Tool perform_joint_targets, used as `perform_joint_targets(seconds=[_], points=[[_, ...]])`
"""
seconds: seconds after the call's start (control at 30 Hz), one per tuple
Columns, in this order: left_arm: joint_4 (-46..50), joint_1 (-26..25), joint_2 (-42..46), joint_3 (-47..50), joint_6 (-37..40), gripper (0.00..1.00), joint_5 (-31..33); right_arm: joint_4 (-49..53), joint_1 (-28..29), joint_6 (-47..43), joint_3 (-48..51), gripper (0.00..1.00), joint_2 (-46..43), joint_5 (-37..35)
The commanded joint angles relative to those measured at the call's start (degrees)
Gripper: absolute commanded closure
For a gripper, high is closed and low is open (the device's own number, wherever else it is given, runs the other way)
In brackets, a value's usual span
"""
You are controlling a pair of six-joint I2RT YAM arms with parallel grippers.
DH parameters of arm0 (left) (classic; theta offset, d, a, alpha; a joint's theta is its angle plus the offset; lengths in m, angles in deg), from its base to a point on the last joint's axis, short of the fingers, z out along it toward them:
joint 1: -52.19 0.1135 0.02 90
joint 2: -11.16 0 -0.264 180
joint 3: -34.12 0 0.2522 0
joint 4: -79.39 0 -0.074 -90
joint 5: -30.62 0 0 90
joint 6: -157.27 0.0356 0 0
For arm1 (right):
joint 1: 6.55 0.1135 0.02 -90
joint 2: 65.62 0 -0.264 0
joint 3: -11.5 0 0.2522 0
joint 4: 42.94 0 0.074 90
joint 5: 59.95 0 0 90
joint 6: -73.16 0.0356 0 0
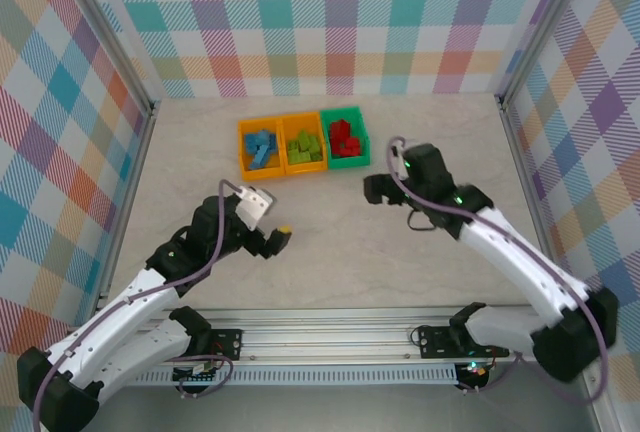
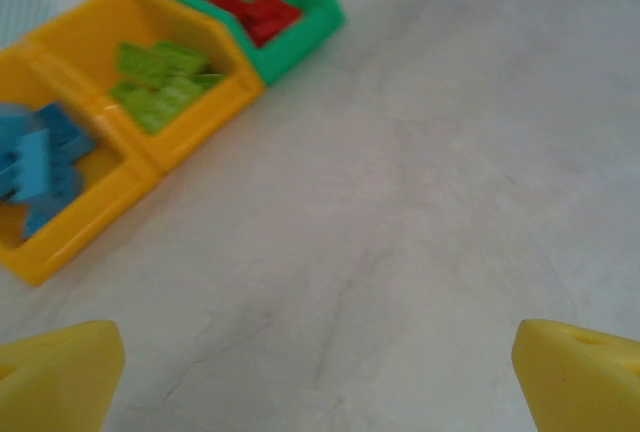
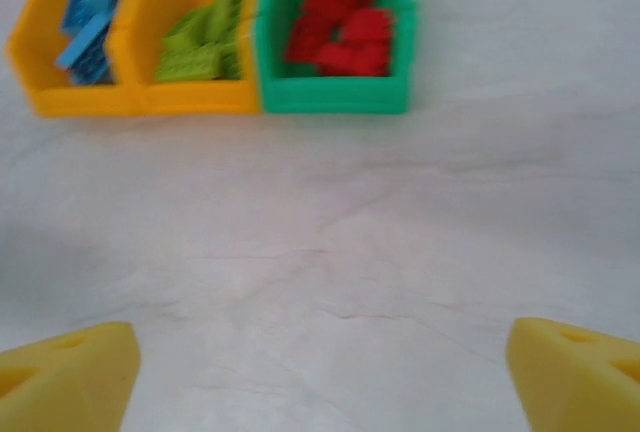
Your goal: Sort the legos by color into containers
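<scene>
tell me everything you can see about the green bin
The green bin is a small, open-topped rectangular tub of smooth, glossy-looking plastic, its front corners cut at an angle. It stands upright on the pale table at the right end of a row of three, its left wall against the middle orange bin. A pile of red legos lies inside it.

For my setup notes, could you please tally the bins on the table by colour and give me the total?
Orange bins: 2
Green bin: 1
Total: 3
</scene>
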Motion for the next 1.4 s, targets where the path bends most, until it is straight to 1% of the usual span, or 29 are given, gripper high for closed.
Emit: perform_joint_targets(seconds=[0.0, 0.03, 0.1, 0.13, 0.2, 0.27, 0.3, 0.33, 0.4, 0.43, 0.5, 0.53, 0.57, 0.6, 0.63, 0.67, 0.7, 0.73, 0.8, 0.83, 0.87, 0.9, 0.93, 0.97, 1.0, 1.03, 1.07, 1.27, 1.37], points=[[-4.64, 0.57, 1.54, 3.12, -15.22, 0.0, 20.35, -9.24, -3.7, -3.91, 11.16, 0.0, -8.55, -12.63], [-6.96, 0.66, 2.38, 5.52, -16.29, 0.0, 25.7, -12.45, -5.71, -4.15, 14.72, 0.0, -10.93, -14.25], [-11.0, 1.44, 3.26, 9.36, -16.36, 0.0, 33.36, -19.43, -9.81, -5.49, 21.56, 0.0, -12.92, -15.71], [-13.09, 2.43, 3.06, 10.92, -15.55, 0.0, 35.74, -24.04, -11.19, -7.87, 25.12, 0.0, -13.07, -16.33], [-16.27, 5.18, 1.68, 13.0, -14.98, 0.0, 37.58, -33.46, -12.64, -13.03, 30.71, 0.0, -11.78, -16.4], [-20.66, 8.37, -1.13, 15.28, -13.67, 0.0, 36.47, -39.15, -14.84, -14.92, 33.3, 0.0, -7.92, -16.32], [-23.11, 9.87, -3.03, 16.09, -12.53, 0.0, 34.95, -41.03, -16.84, -14.25, 33.86, 0.0, -5.32, -16.13], [-25.69, 11.34, -5.21, 16.78, -11.63, 0.0, 34.26, -43.51, -18.97, -13.44, 34.65, 0.0, -2.7, -14.16], [-30.76, 13.62, -9.83, 17.99, -11.04, 0.0, 34.3, -53.99, -22.89, -12.26, 37.05, 0.0, 2.62, -8.79], [-33.65, 14.98, -12.31, 18.44, -11.05, 0.0, 33.58, -54.83, -23.98, -11.89, 35.83, 0.0, 5.0, -6.38], [-38.8, 17.07, -17.03, 19.29, -10.95, 0.0, 30.79, -68.53, -25.47, -13.38, 36.22, 0.0, 11.75, -1.83], [-38.19, 17.73, -18.81, 18.05, -10.96, 0.0, 29.81, -70.36, -25.76, -15.81, 34.32, 0.0, 15.72, 0.13], [-40.0, 18.26, -20.9, 17.54, -10.1, 0.0, 28.6, -71.41, -27.04, -15.38, 32.15, 0.0, 21.17, 1.68], [-42.0, 18.67, -22.31, 17.29, -9.84, 0.0, 27.67, -75.6, -29.59, -14.52, 32.07, 0.0, 25.18, 7.21], [-44.85, 19.73, -23.78, 17.33, -10.14, 0.0, 26.03, -77.72, -31.93, -12.91, 33.85, 0.0, 24.49, 11.9], [-47.81, 21.4, -24.97, 17.52, -10.62, 0.0, 23.14, -76.63, -32.37, -12.57, 34.01, 0.0, 23.9, 12.44], [-49.69, 23.16, -25.87, 17.55, -11.06, 0.0, 20.04, -78.6, -32.5, -12.65, 34.44, 0.0, 24.36, 13.11], [-51.69, 25.6, -27.44, 17.27, -11.89, 0.0, 16.01, -76.58, -32.52, -12.87, 33.96, 0.0, 23.88, 13.51], [-56.46, 29.65, -31.11, 16.6, -12.32, 0.0, 8.94, -76.17, -32.54, -13.04, 33.63, 0.0, 24.04, 13.45], [-57.25, 31.15, -33.03, 15.5, -10.97, 0.0, 5.57, -76.54, -32.21, -13.17, 33.5, 0.0, 24.28, 12.81], [-60.69, 32.72, -35.79, 15.22, -10.8, 0.0, 2.62, -75.49, -31.5, -13.3, 33.18, 0.0, 24.13, 10.89], [-60.58, 34.48, -38.3, 14.2, -11.41, 0.0, -1.25, -75.84, -30.83, -13.53, 33.15, 0.0, 24.17, 9.11], [-63.42, 35.68, -42.11, 13.65, -11.37, 0.0, -5.61, -75.7, -30.33, -13.74, 33.16, 0.0, 24.08, 7.85], [-64.07, 35.02, -44.4, 13.3, -9.1, 0.0, -7.93, -75.84, -30.34, -13.7, 33.17, 0.0, 24.2, 7.93], [-64.75, 34.09, -45.09, 13.38, -8.49, 0.0, -7.06, -75.68, -30.38, -13.73, 33.16, 0.0, 24.07, 7.94], [-63.45, 34.06, -44.47, 13.19, -8.25, 0.0, -7.49, -75.78, -30.35, -13.75, 33.16, 0.0, 24.14, 7.9], [-64.29, 34.14, -44.86, 13.35, -8.49, 0.0, -7.45, -75.76, -30.3, -13.75, 33.16, 0.0, 24.11, 7.89], [-62.79, 32.93, -44.64, 12.69, -8.26, 0.0, -3.78, -75.76, -30.32, -13.75, 33.16, 0.0, 24.17, 7.98], [-62.8, 32.92, -44.55, 12.75, -8.32, 0.0, -3.77, -75.17, -30.32, -13.87, 32.77, 0.0, 24.29, 8.15]])
